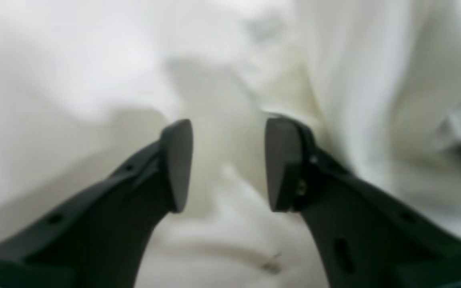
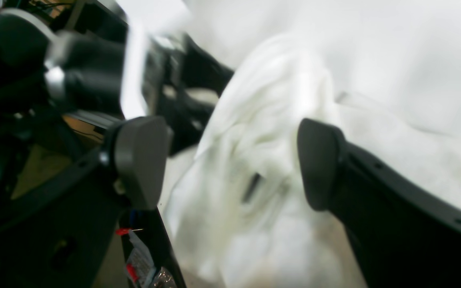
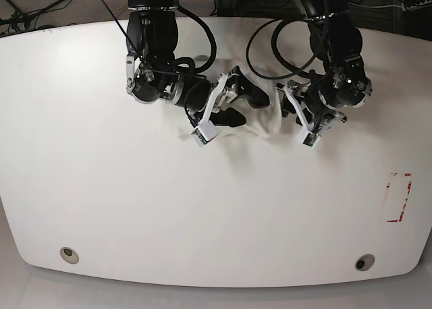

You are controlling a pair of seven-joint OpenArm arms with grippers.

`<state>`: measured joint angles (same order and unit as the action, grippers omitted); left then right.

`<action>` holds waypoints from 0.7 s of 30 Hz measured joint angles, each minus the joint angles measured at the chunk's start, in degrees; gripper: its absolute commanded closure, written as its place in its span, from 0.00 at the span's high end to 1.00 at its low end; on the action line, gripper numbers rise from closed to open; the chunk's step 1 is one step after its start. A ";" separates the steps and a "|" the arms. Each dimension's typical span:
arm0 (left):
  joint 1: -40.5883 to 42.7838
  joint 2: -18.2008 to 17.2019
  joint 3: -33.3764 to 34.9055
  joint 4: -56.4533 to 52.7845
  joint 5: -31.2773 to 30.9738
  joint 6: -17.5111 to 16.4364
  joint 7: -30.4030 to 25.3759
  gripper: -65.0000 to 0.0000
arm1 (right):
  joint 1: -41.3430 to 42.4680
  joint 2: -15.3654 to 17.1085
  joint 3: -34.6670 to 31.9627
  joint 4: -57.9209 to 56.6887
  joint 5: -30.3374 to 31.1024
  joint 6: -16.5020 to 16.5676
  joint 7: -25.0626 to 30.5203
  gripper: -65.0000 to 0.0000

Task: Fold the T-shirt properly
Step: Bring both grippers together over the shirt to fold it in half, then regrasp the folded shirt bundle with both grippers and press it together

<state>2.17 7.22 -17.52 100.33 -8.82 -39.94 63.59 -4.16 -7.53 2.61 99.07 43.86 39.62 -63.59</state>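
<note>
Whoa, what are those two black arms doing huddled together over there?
They are working on a white T-shirt, which lies bunched up between them at the far side of the white table. Both claws are open right over the cloth: the left claw with a narrower gap, the right claw spread wide. Neither is gripping the fabric. The shirt is crumpled, not folded yet.

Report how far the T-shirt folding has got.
Done: nothing neat yet; the T-shirt lies bunched between the arms at the table's far side. In hand: nothing; the left gripper and right gripper both stand open over loose cloth. Left: flattening and every fold.
</note>
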 measured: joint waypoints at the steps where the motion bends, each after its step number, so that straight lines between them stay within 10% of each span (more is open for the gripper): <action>1: 0.04 0.04 -0.70 0.98 0.00 0.00 0.00 0.44 | 0.00 0.46 -0.04 0.42 0.15 0.00 -0.04 0.75; 13: 1.09 -11.96 -10.01 5.16 -0.04 0.02 0.15 0.44 | -3.26 8.26 -0.09 8.04 0.59 -0.02 0.00 0.75; 21: 3.67 -16.63 1.49 10.01 -0.07 0.00 -1.27 0.44 | -3.43 14.27 0.50 7.93 0.02 0.02 1.53 0.59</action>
<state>5.85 -9.41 -16.03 110.34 -8.88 -39.94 62.33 -7.60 6.74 3.11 107.00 43.88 39.64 -62.06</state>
